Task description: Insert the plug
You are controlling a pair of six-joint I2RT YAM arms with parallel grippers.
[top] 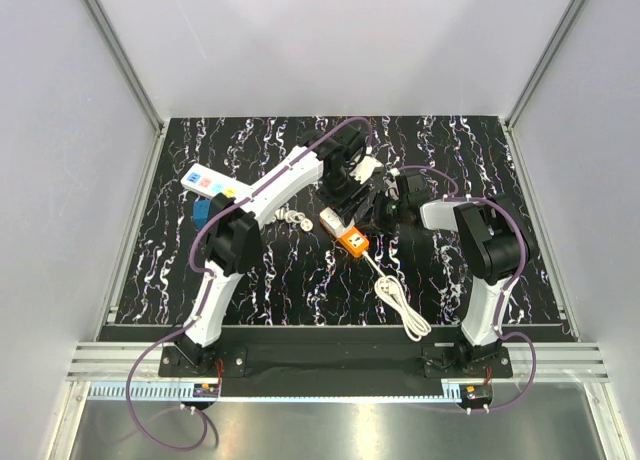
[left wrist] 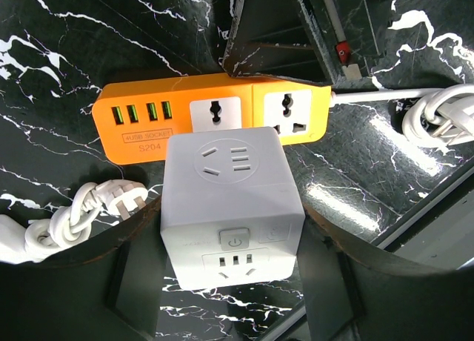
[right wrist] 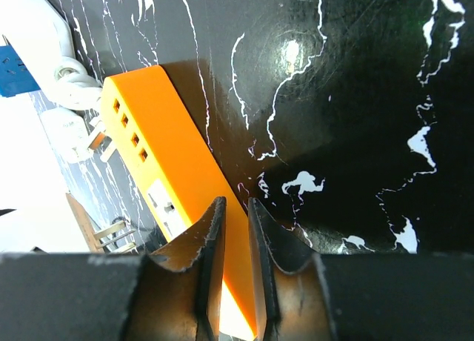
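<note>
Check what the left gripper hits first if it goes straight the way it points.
The left gripper is shut on the plug, so the plug leads. Straight ahead it would likely meet the orange power strip, near its middle socket; depth is unclear.

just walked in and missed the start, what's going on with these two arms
The left pincer holds a small white cube-shaped plug adapter close over an orange plastic power strip, which lies on the black marbled table. The adapter is not plugged in yet. The right pincer is shut, with its tips at the strip's edge, seemingly steadying it.
</note>
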